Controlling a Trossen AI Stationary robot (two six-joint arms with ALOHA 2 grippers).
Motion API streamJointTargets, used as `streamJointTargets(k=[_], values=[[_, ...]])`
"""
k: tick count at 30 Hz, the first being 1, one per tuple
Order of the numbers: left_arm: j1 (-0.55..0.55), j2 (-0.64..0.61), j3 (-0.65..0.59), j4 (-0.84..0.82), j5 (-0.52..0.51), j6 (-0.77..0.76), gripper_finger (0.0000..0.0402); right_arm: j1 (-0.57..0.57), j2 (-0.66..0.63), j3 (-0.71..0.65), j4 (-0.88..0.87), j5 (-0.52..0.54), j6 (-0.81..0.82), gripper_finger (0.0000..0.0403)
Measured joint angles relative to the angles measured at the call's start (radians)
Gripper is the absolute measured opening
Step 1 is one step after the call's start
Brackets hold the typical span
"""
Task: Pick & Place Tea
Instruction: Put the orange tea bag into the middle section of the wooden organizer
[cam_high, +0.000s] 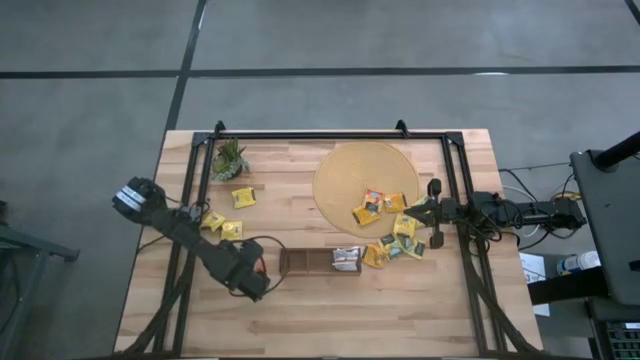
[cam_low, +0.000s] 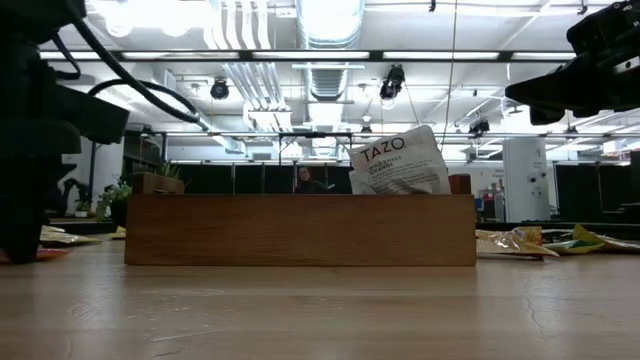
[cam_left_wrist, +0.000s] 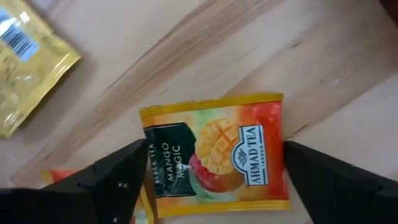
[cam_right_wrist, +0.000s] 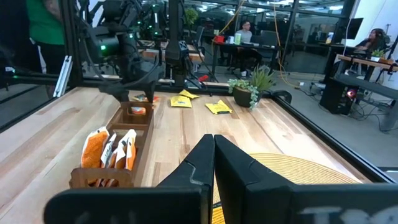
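Wooden table (cam_high: 300, 310) carries a round mat (cam_high: 345, 172) toward its far right corner, tea sachets (cam_high: 395, 228) clustered at the mat's near edge. My left gripper (cam_left_wrist: 208, 180), fingers spread wide, straddles a mango sachet (cam_left_wrist: 217, 155) beside the tray's (cam_high: 300, 262) left end. My right gripper (cam_right_wrist: 213, 163) is clenched empty over the mat's right edge.

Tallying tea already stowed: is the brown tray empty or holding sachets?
Holding some. The tray has sachets standing at one end; the other compartments look empty from above.
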Motion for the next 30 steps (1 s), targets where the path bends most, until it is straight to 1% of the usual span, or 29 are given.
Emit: streamJointTargets(k=[2, 4, 6, 10, 11, 18, 22, 25, 30], values=[[0.006, -0.001, 0.000, 0.014, 0.002, 0.034, 0.0331, 0.000, 0.000, 0.000, 0.000, 0.000, 0.000, 0.0009], [0.009, -0.007, -0.001, 0.021, 0.001, 0.058, 0.0280, 0.000, 0.000, 0.000, 0.000, 0.000, 0.000, 0.0009], [0.009, -0.010, 0.001, 0.035, 0.000, 0.081, 0.0214, 0.000, 0.000, 0.000, 0.000, 0.000, 0.000, 0.0009], [0.009, -0.010, 0.000, 0.039, -0.014, 0.127, 0.0049, 0.000, 0.000, 0.000, 0.000, 0.000, 0.000, 0.0009], [0.009, -0.009, -0.002, 0.035, -0.030, 0.132, 0.0028, 0.000, 0.000, 0.000, 0.000, 0.000, 0.000, 0.0009], [0.010, -0.009, 0.003, 0.030, -0.060, 0.135, 0.0014, 0.000, 0.000, 0.000, 0.000, 0.000, 0.000, 0.0009], [0.010, -0.004, 0.058, -0.047, -0.091, 0.135, 0.0014, 0.000, 0.000, 0.000, 0.000, 0.000, 0.000, 0.0009], [0.011, 0.000, 0.149, -0.148, -0.169, 0.170, 0.0013, 0.000, 0.000, 0.000, 0.000, 0.000, 0.000, 0.0009], [0.010, -0.001, 0.328, -0.249, -0.341, 0.314, 0.0012, 0.000, 0.000, 0.000, 0.000, 0.000, 0.000, 0.0009]])
